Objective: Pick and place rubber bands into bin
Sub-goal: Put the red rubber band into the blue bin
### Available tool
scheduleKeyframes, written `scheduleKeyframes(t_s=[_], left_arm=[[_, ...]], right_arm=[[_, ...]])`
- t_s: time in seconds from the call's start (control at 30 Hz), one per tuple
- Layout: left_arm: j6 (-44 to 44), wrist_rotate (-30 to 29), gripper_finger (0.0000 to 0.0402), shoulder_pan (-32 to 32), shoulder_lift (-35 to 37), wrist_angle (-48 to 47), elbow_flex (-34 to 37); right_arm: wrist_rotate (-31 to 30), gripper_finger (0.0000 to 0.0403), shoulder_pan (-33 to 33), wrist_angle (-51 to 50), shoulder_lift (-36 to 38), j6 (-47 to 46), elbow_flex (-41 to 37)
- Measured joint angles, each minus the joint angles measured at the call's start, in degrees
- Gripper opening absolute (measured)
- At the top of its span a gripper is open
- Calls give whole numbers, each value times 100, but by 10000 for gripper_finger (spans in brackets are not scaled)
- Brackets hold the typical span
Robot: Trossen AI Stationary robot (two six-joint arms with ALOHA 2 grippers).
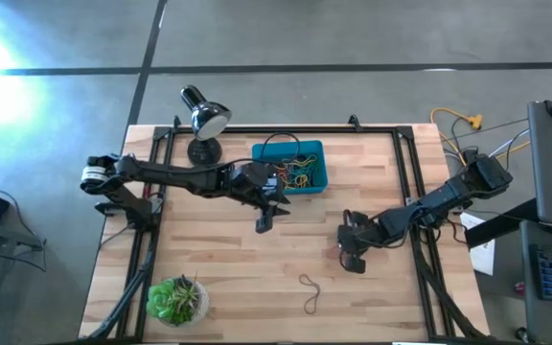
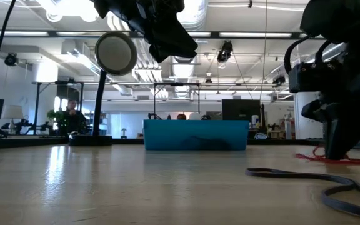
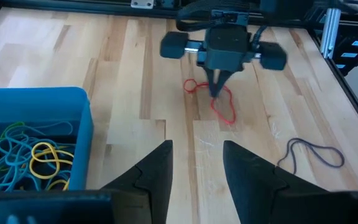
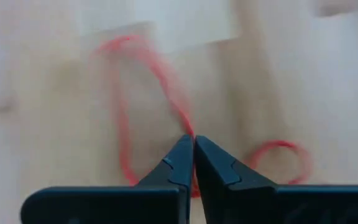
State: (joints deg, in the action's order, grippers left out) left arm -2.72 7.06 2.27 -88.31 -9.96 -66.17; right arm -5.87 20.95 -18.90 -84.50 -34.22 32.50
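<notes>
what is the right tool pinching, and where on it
The right tool is shut on the red rubber band, pinching its strand where the loop narrows.

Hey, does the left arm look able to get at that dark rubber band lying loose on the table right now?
Probably yes. The left gripper is open and empty beside the bin, and the dark rubber band lies on bare wood with nothing between. The right gripper, shut on the red rubber band, sits off to one side.
</notes>
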Motion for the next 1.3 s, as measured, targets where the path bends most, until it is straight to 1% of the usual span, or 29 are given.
scheduleKeyframes(t_s=[0.13, 0.33, 0.4, 0.47, 0.57, 0.63, 0.67, 0.73, 0.8, 0.87, 1.0, 1.17, 1.3], left_arm=[[0, -3, 125, -3, 0, 0, 2], [4, -3, 125, -3, 2, 6, 5], [5, -1, 125, -3, 2, 4, 6], [7, -1, 125, -3, 2, 7, 6], [9, -3, 125, -3, 2, 5, 6], [9, -3, 125, -3, 2, 8, 6], [9, -3, 125, -3, 2, 8, 6], [9, -1, 125, -3, 2, 2, 6], [7, -3, 125, -3, 2, 9, 6], [5, -3, 125, -7, 2, 6, 6], [2, -3, 125, -22, 2, 2, 6], [4, -3, 125, -27, 2, 11, 6], [4, -2, 125, -27, 2, 11, 6]], right_arm=[[-527, 8, -22, -548, 214, -2, 284], [-1005, 8, -15, -1343, 614, 96, 831], [-1206, 8, -15, -1464, 785, 105, 1002], [-1235, 8, -8, -1633, 890, 207, 1046], [-1220, 8, -13, -1780, 921, 212, 936], [-1005, 8, -15, -1678, 890, 143, 738], [-741, 10, -17, -1447, 838, 151, 603], [-15, 18, -19, -727, 742, 216, 282], [572, 35, -19, 85, 657, 118, 9], [813, 58, -17, 438, 568, -202, -185], [833, 114, -22, 453, 511, -681, -330], [848, 181, -22, 464, 518, -769, -328], [816, 213, -19, 468, 406, -740, -288]])
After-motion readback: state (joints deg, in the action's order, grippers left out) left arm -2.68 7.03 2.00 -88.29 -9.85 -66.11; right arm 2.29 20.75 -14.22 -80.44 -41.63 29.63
